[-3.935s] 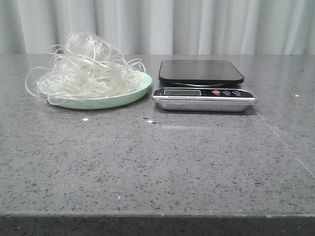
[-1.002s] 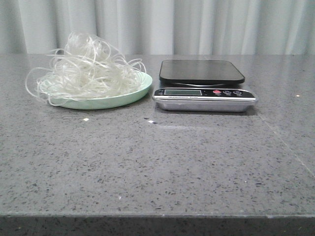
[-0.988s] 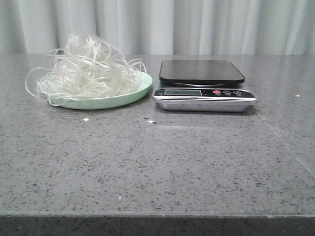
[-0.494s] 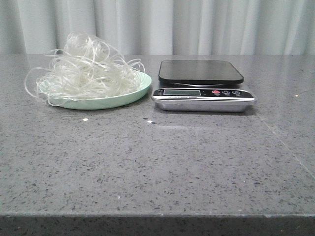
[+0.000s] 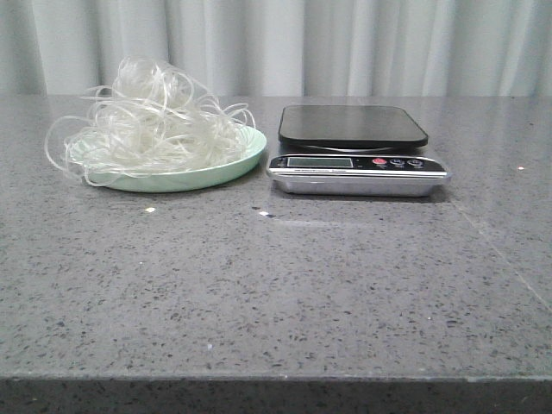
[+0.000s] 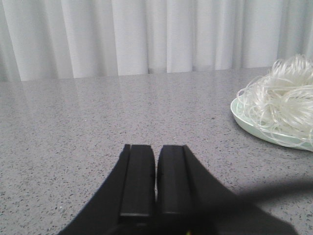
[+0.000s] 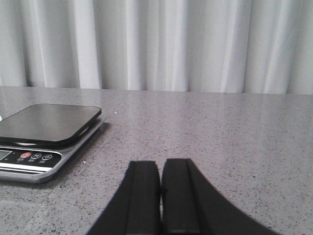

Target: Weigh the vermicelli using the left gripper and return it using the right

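Left gripper (image 6: 155,181) and right gripper (image 7: 161,196) both sit low over the table (image 5: 285,293), fingers pressed together, grasping nothing. Noodles (image 5: 151,116) lie heaped on the green plate (image 5: 246,159), just beside the scale (image 5: 355,151), whose black platform is bare. Scene fits either noodles awaiting weighing or already returned; stage undetermined, so no next move specified.

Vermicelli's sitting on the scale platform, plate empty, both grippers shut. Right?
Not quite. The front view shows the vermicelli heaped on the green plate; the scale platform is bare. The left gripper and right gripper are shut.
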